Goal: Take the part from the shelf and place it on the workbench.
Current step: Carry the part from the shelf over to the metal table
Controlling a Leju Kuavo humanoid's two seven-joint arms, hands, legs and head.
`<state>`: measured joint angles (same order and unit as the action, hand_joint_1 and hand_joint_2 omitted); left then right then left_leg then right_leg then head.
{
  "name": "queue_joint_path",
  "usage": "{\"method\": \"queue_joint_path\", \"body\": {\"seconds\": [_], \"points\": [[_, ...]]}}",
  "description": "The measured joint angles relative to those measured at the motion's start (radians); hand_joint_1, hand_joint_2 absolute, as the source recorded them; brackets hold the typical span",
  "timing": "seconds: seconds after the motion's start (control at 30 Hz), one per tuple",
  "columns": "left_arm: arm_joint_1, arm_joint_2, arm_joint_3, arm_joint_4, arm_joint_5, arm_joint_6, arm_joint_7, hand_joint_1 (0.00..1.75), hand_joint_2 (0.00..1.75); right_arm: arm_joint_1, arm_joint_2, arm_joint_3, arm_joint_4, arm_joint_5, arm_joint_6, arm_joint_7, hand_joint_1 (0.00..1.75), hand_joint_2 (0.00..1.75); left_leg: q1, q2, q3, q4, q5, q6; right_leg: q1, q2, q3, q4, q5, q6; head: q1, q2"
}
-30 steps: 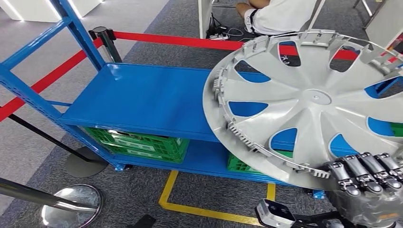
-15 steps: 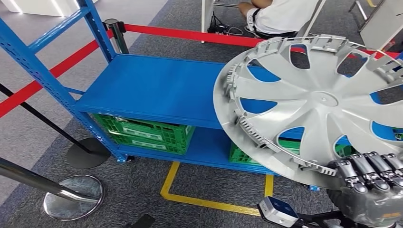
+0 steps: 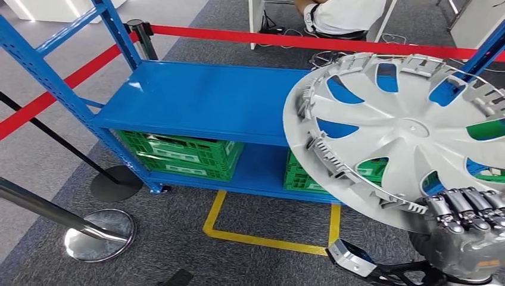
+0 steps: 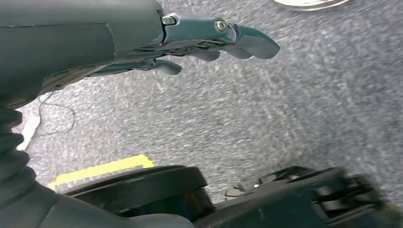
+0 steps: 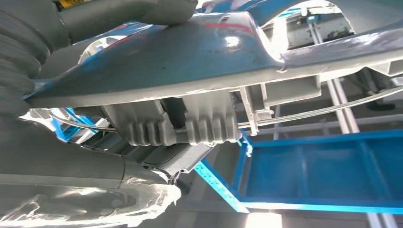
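The part is a large silver wheel cover with spoke cut-outs, held tilted in the air on the right of the head view, in front of the blue shelf. My right hand grips its near rim from below, silver-grey fingers curled over the edge. The right wrist view looks along the cover's ribbed underside, with the hand's thumb pressed on its face. My left hand hangs over the grey carpet, fingers extended and holding nothing.
Green crates sit on the shelf's lower level. A red barrier tape runs behind the shelf, and chrome stanchion bases stand at the left. Yellow floor tape marks the carpet. A seated person is at the far back.
The camera has shifted, so the shelf sits a little higher in the picture. The wheel cover stays in my right hand, now a little lower and more to the right in the picture.
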<state>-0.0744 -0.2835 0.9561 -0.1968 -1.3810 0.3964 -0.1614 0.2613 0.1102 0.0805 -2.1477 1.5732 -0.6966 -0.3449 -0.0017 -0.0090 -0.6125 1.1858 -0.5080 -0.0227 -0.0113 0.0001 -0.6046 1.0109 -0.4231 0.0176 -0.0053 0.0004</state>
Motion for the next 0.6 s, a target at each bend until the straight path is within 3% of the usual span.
{"method": "queue_joint_path", "body": {"seconds": [0.07,0.1,0.13,0.2,0.23,0.27,0.3,0.37,0.4,0.43,0.47,0.53,0.6], "points": [[-0.003,0.0,0.0,0.0,0.0,0.0,0.0,0.0,1.75,0.002,0.0,0.0,0.001,0.0,0.0,0.0,1.75,1.75,-0.001,-0.001,0.096,-0.139,0.018,0.007,0.002,0.0,-0.018,0.002,0.017,0.01,0.0,0.0],[-0.005,-0.001,0.0,0.0,0.0,0.0,0.0,0.0,1.75,0.002,0.0,-0.001,0.001,0.0,0.0,0.0,1.75,1.75,-0.002,-0.002,0.124,-0.189,0.013,0.011,0.003,0.0,-0.024,0.002,0.026,0.016,0.001,0.0],[-0.006,-0.001,0.0,0.0,0.0,0.0,0.0,0.0,1.75,0.002,0.0,-0.001,0.001,0.0,0.0,0.0,1.75,1.75,-0.004,-0.003,0.136,-0.216,0.008,0.015,0.004,-0.001,-0.028,0.0,0.036,0.021,0.001,0.0],[-0.004,-0.002,0.0,0.0,0.0,0.0,0.0,0.0,1.75,0.003,0.0,-0.001,0.002,0.0,0.0,0.0,1.75,1.75,-0.006,-0.002,0.126,-0.227,0.02,0.026,0.001,-0.001,-0.035,-0.004,0.05,0.032,0.0,0.0],[-0.003,-0.002,0.0,0.0,0.0,0.0,0.001,0.0,1.75,0.004,0.0,-0.001,0.002,0.0,0.0,0.0,1.75,1.75,-0.005,0.0,0.118,-0.228,0.03,0.034,-0.001,0.0,-0.043,0.004,0.038,0.037,0.002,0.0],[-0.002,-0.002,0.0,0.0,0.001,0.0,0.001,0.0,1.75,0.004,0.0,-0.001,0.002,0.0,0.0,0.0,1.75,1.75,-0.004,0.002,0.108,-0.23,0.041,0.041,-0.001,0.001,-0.054,0.027,0.008,0.042,0.003,0.0],[-0.002,-0.002,0.001,0.0,0.001,0.0,0.001,0.0,1.75,0.005,0.0,-0.001,0.003,0.0,0.0,0.0,1.75,1.75,-0.003,0.004,0.097,-0.23,0.052,0.046,-0.001,0.001,-0.07,0.075,-0.04,0.045,0.004,0.0],[-0.002,-0.002,0.001,0.0,0.001,0.0,0.001,0.0,1.75,0.005,0.0,-0.001,0.005,0.0,0.0,0.0,1.75,1.75,-0.004,0.005,0.071,-0.229,0.074,0.051,-0.001,0.001,-0.099,0.208,-0.134,0.05,0.007,0.0],[-0.002,-0.002,0.001,0.0,0.002,0.0,0.001,0.0,1.75,0.005,0.0,-0.001,0.006,0.0,0.0,0.0,1.75,1.75,-0.005,0.005,0.058,-0.229,0.084,0.051,-0.001,0.001,-0.106,0.264,-0.158,0.051,0.008,0.0],[-0.002,-0.001,0.001,0.0,0.003,0.0,0.001,0.0,1.75,0.006,0.0,-0.001,0.007,0.0,0.0,-0.001,1.75,1.75,-0.006,0.006,0.044,-0.228,0.094,0.051,0.0,0.001,-0.098,0.289,-0.155,0.051,0.008,0.0],[-0.001,-0.001,0.001,0.0,0.004,0.0,0.001,0.0,1.75,0.006,0.0,-0.001,0.008,0.0,0.0,-0.003,1.75,1.75,-0.007,0.007,0.031,-0.228,0.104,0.049,0.0,0.001,-0.075,0.282,-0.135,0.051,0.008,0.0],[-0.001,-0.001,0.001,0.0,0.006,0.0,0.001,0.0,1.75,0.005,0.0,-0.002,0.008,0.0,0.0,-0.013,1.75,1.75,-0.006,0.007,0.006,-0.226,0.124,0.044,-0.001,0.001,0.017,0.173,-0.081,0.049,0.008,0.0],[-0.002,0.0,0.001,0.0,0.007,0.001,0.001,0.0,1.75,0.003,0.0,-0.005,0.008,0.0,0.0,-0.025,1.75,1.75,-0.008,0.007,-0.011,-0.224,0.143,0.035,0.001,0.003,0.121,0.022,-0.082,0.046,0.007,0.0]]}}
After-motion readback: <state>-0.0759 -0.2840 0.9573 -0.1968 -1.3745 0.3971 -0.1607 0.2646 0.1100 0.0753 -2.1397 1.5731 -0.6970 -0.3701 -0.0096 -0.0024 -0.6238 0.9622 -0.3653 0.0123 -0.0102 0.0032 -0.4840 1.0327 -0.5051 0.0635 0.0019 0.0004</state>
